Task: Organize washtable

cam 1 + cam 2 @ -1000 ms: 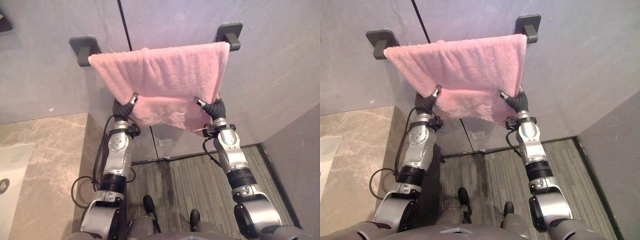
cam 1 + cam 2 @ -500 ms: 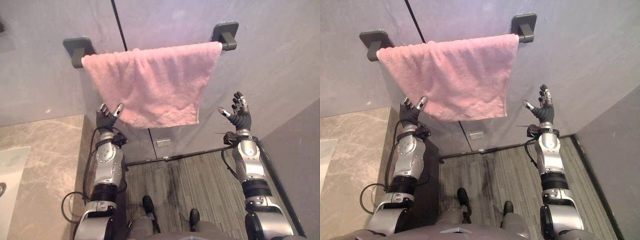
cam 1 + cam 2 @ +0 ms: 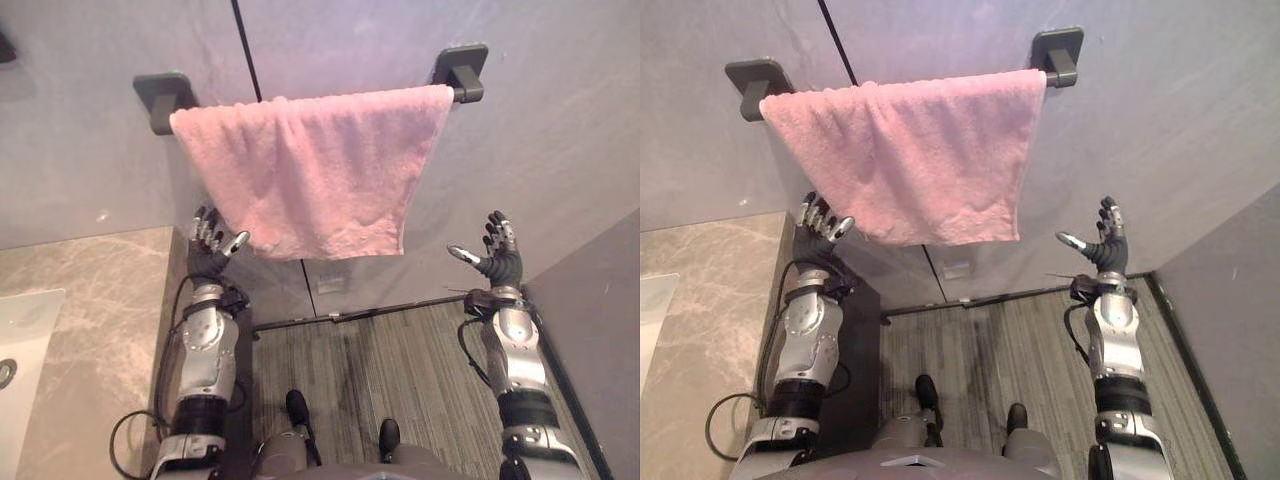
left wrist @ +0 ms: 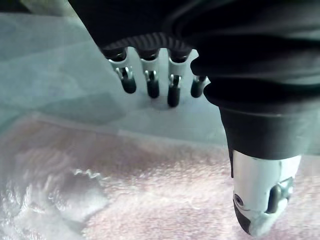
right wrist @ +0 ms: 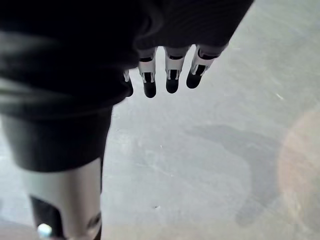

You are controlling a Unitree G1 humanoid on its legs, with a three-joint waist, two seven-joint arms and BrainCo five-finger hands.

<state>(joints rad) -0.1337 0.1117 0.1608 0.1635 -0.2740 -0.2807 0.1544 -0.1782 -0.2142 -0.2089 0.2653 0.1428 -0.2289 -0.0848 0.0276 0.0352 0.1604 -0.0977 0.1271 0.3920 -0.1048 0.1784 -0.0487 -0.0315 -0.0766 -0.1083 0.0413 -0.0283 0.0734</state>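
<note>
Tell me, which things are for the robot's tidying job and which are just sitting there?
For the job: pink towel, hung over the dark towel rail; left hand and right hand, both open, holding nothing.

Just there: marble counter; white sink; striped floor.

Head views: soft, even light on the grey wall [image 3: 560, 150]; the pink towel [image 3: 320, 170] throws a faint shadow beside it. Right wrist view: right hand [image 5: 171, 75] near black, soft shadow on wall.
</note>
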